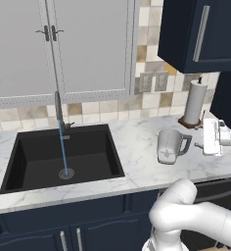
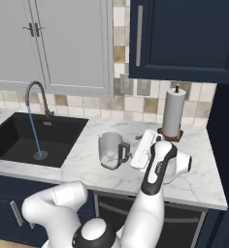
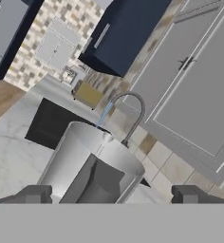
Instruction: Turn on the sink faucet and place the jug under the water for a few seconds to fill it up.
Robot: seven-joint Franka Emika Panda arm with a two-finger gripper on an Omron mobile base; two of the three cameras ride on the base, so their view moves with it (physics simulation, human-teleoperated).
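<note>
Faucet: I am seeing one sink faucet [image 1: 58,105], a slim grey gooseneck standing at the back edge of the basin, with its small lever [image 1: 68,125] sticking out at the base.
Water: one thin blue stream [image 1: 63,147] is running straight down from the spout (so the tap is on) and is landing on the round drain [image 1: 65,172].
Sink: one black rectangular sink [image 1: 29,159] is sitting in the white marble counter [image 1: 137,142], left of the jug.
Jug: I am counting one jug [image 1: 170,145], pale grey and translucent, standing upright on the counter to the right of the sink, well apart from the stream. Its loop handle [image 1: 185,143] is pointing toward the gripper.
Gripper: one gripper [image 3: 112,193] is hovering just beside the jug on its handle side. In the hand view I am looking past two dark fingertips [image 3: 34,194] set wide apart, with the handle sitting between them (neither tip is touching it, as far as I can tell). It is holding nothing.
Paper towels: one white paper-towel roll [image 1: 195,103] is standing on its holder behind the jug, near the wall.
Cabinets: I am making out two pale upper doors [image 1: 88,44] above the sink and one dark blue wall cabinet [image 1: 205,32] to the right.
Outlets: two wall plates [image 1: 153,81] are sitting side by side on the tiled backsplash.
</note>
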